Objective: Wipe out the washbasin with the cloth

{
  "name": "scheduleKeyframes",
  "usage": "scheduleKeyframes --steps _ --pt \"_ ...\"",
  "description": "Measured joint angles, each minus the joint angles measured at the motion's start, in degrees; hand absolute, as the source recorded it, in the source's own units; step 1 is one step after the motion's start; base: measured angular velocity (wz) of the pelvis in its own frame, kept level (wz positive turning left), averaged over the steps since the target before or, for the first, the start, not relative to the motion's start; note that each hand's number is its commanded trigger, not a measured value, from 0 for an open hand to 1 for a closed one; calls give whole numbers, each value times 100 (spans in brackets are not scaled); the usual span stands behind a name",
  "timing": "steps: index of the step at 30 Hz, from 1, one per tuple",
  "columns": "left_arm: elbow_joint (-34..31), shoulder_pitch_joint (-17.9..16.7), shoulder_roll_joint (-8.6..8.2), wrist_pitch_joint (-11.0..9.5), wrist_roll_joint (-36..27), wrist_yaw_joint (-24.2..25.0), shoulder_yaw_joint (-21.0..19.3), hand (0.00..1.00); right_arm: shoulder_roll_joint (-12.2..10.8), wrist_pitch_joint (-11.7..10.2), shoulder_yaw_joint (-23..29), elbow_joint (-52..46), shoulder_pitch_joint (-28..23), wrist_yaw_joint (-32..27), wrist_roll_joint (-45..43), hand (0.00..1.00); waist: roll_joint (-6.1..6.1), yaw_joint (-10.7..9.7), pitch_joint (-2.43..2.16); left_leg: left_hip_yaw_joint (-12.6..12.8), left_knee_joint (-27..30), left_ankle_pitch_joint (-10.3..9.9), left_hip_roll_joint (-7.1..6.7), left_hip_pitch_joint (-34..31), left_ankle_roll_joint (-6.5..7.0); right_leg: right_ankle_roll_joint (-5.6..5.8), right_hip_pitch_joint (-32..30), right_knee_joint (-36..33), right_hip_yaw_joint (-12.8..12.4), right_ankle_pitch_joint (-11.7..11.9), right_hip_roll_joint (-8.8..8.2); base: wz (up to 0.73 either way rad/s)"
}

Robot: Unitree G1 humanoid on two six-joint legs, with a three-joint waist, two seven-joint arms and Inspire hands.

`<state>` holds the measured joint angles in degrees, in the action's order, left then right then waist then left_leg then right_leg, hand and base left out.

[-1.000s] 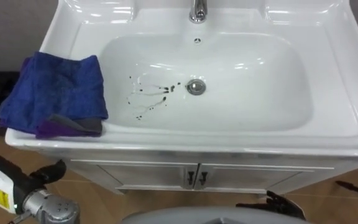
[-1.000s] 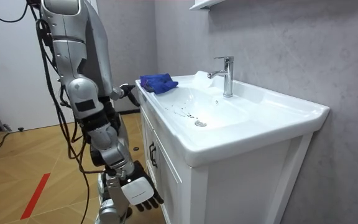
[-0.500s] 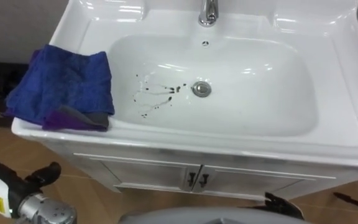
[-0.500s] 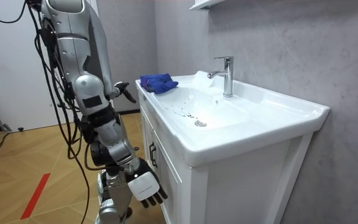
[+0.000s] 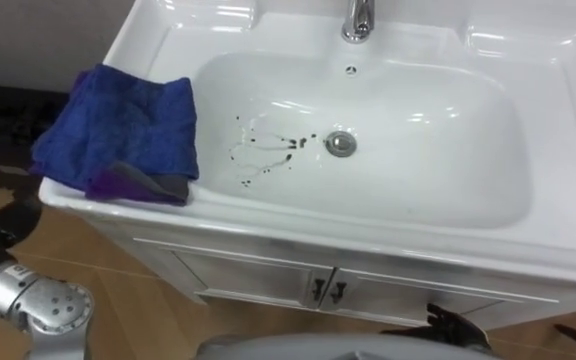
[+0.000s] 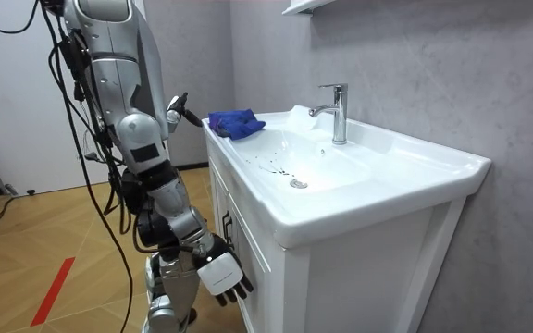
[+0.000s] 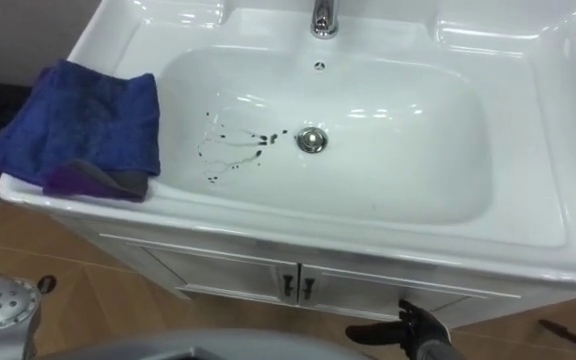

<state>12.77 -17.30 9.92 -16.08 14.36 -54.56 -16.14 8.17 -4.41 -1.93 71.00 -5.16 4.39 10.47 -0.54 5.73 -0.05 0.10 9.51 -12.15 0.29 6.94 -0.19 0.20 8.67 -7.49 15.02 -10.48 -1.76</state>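
- The white basin (image 5: 438,190) sits on top of a white cabinet (image 5: 258,285), which has two dark door handles (image 5: 326,291) side by side at its middle.
- A blue cloth (image 5: 118,135) lies crumpled on the flat rim at the robot's left of the bowl. No hand touches it. A grey and purple corner is turned up at the cloth's front edge, close to the rim's outer lip.
- Dark stains (image 5: 263,150) are spattered across the bowl's floor. They lie between the cloth's side and the drain (image 5: 341,143) and reach almost to the drain itself.
- The faucet (image 6: 338,111) stands upright at the back rim, in line with the drain.
- The robot stands on the wooden floor (image 6: 44,240) in front of the cabinet, towards the end where the cloth lies.
- The left robot hand (image 6: 179,105) is raised to about rim height, near the cloth's corner of the basin but apart from it. It is small in the room view, but its dark fingers appear loosely spread and hold nothing.
- The right robot hand (image 6: 225,277) hangs low beside the cabinet front. Its fingers are relaxed and it is empty.
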Motion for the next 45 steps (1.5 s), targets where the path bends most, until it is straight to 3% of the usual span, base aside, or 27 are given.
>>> scheduleKeyframes --steps 6,13,17,24,29,34,38,42,45 --pt "-501 12 22 -43 306 8 -7 0 58 -114 110 21 -23 -83 -13 0 -98 -90 -9 -35 8 6 -9 -34 8 2 -50 -3 20 -2 -11 1" --pt "-1530 38 25 -71 469 13 -146 0 63 -149 105 32 -94 -272 -6 0 -96 -74 7 -23 -2 6 -17 90 7 6 65 48 -51 -4 -10 -4" --pt "-1598 177 37 -84 743 52 -268 0 67 -210 93 35 -157 -280 2 0 -99 -63 26 -45 0 6 -17 82 7 5 74 70 -52 -3 1 2" --pt "-1794 192 60 -77 1307 554 -274 0 81 -210 83 34 -174 -160 -19 0 -120 -127 52 -17 -9 5 -16 46 7 6 29 82 -69 -3 5 0" --pt "-1878 261 233 -22 2077 1038 -143 0 126 -254 139 71 -111 15 -186 0 -154 -254 47 -21 -8 5 -16 51 6 6 36 81 -74 -3 2 -1" --pt "-1689 283 240 291 2629 1628 459 0 230 -194 161 78 -80 90 -211 0 -268 -378 40 29 -12 5 -16 54 6 6 40 76 -95 -2 1 -1" --pt "-1540 283 257 571 3035 2005 619 0 321 -174 203 82 -60 192 -340 0 -305 -406 35 129 -13 5 -5 63 6 4 35 69 -186 -1 7 -12" --pt "-1499 283 532 796 3282 2264 952 0 326 -164 205 83 -30 205 -410 0 -307 -456 33 147 -14 5 -8 74 6 5 37 67 -209 0 4 -2" --pt "-1485 283 559 938 3492 2435 1044 0 328 -96 208 85 2 203 -418 0 -315 -509 28 146 -15 5 -8 79 6 5 40 68 -214 0 5 0"
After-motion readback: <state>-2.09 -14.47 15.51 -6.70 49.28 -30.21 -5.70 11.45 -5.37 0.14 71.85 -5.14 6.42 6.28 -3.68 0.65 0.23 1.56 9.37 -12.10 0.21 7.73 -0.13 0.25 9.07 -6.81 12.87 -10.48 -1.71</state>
